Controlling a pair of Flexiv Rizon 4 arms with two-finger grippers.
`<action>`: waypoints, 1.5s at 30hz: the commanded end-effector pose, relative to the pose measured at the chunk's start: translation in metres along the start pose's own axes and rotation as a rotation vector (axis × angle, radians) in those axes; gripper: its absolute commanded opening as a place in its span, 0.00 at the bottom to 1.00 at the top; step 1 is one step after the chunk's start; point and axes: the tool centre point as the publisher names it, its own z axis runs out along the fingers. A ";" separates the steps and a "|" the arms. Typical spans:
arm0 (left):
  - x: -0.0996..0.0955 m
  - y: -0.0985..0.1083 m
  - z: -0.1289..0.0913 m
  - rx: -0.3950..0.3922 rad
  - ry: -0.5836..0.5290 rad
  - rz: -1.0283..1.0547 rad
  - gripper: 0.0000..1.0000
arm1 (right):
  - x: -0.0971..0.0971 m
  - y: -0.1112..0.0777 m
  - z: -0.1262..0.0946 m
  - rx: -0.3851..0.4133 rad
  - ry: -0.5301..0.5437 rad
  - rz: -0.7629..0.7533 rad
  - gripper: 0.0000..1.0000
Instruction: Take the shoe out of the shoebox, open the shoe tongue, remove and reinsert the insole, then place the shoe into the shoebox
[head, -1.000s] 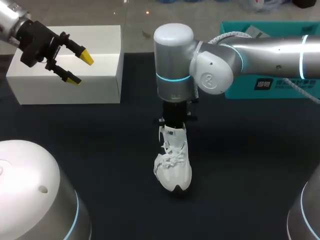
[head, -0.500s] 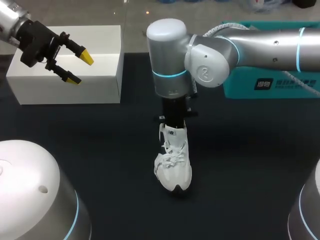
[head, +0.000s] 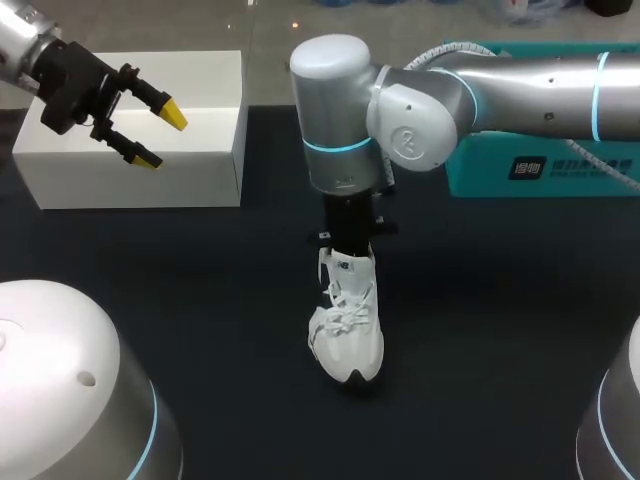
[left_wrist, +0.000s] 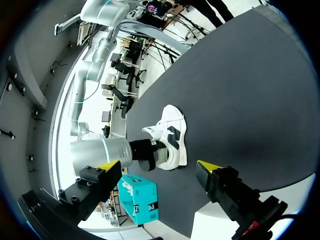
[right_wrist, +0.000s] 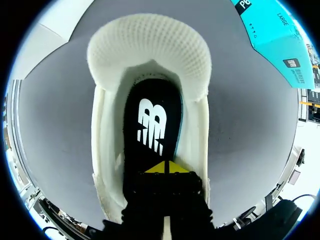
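Reaching in from the right, our right arm (head: 520, 95) is holding its wrist upright over the middle of the table (head: 500, 340), and the right gripper (right_wrist: 164, 168) is sitting inside the opening of the white shoe (head: 345, 335). In the right wrist view its two yellow fingertips (right_wrist: 155, 169) are lying pressed together, with only a thin seam between them and nothing that we can see caught there. They are resting just over the black insole (right_wrist: 152, 120), which is lying flat in the shoe's bed. Ahead of the gripper a padded mesh part (right_wrist: 150, 45) is curving round the far end of the opening (tongue or heel collar, we cannot tell which). The white side walls (right_wrist: 100, 150) are running close on either side of the gripper, leaving it little room sideways.

The shoe is standing on its sole on the dark surface, out of any box, its toe pointing toward the near edge of the table and its laces (head: 345, 305) showing on top. It is lying well apart from both boxes, with dark table surface showing all round it. The teal shoebox (head: 530, 165) is sitting at the far right, behind the right arm, and a white box (head: 200, 150) is sitting at the far left edge.

Our left gripper (head: 160, 138) is hovering over that white box, its fingers (head: 172, 113) spread wide apart and holding nothing, well apart from the shoe
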 end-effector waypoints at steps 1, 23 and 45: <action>-0.001 0.001 -0.001 0.002 0.004 0.000 1.00 | 0.006 0.012 -0.004 0.141 -0.050 0.006 0.00; -0.001 0.001 -0.001 0.002 0.004 0.000 1.00 | 0.010 -0.001 -0.020 0.267 0.057 0.083 0.00; -0.001 0.001 -0.001 0.002 0.004 0.000 1.00 | 0.019 -0.012 -0.020 0.284 0.053 0.053 1.00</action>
